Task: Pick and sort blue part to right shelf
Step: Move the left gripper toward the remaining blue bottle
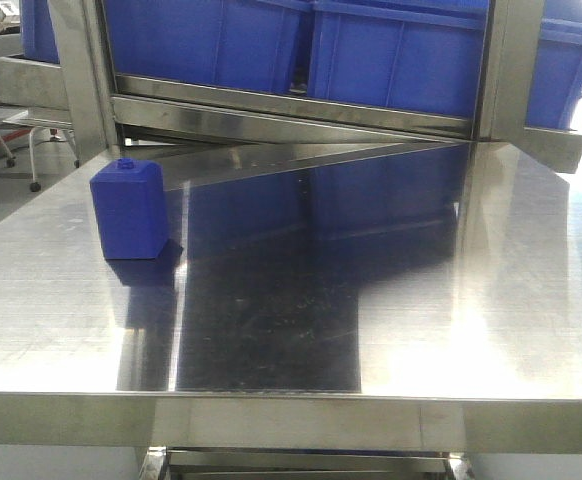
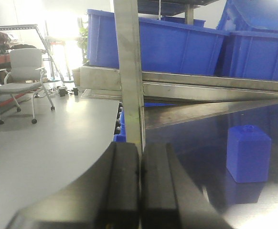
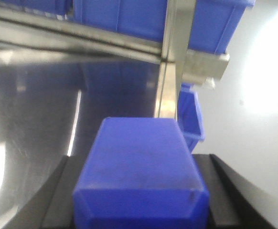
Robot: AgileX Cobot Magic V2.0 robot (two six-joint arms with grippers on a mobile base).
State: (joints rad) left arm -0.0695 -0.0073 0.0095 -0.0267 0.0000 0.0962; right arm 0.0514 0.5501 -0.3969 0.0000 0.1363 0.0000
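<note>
In the right wrist view the blue part fills the foreground, wide base toward the camera and narrowing away. My right gripper is shut on it, with black fingers pressed against both of its sides. Its knob end is hidden. Ahead of it runs the right shelf, a steel rail under blue bins. My left gripper is shut with nothing between its pads, raised above the steel table. Neither gripper shows in the front view.
A boxy, straight-sided blue block with a small knob stands on the left of the steel table; the left wrist view shows this block to the right. Blue bins sit on the rack behind. An office chair stands far left.
</note>
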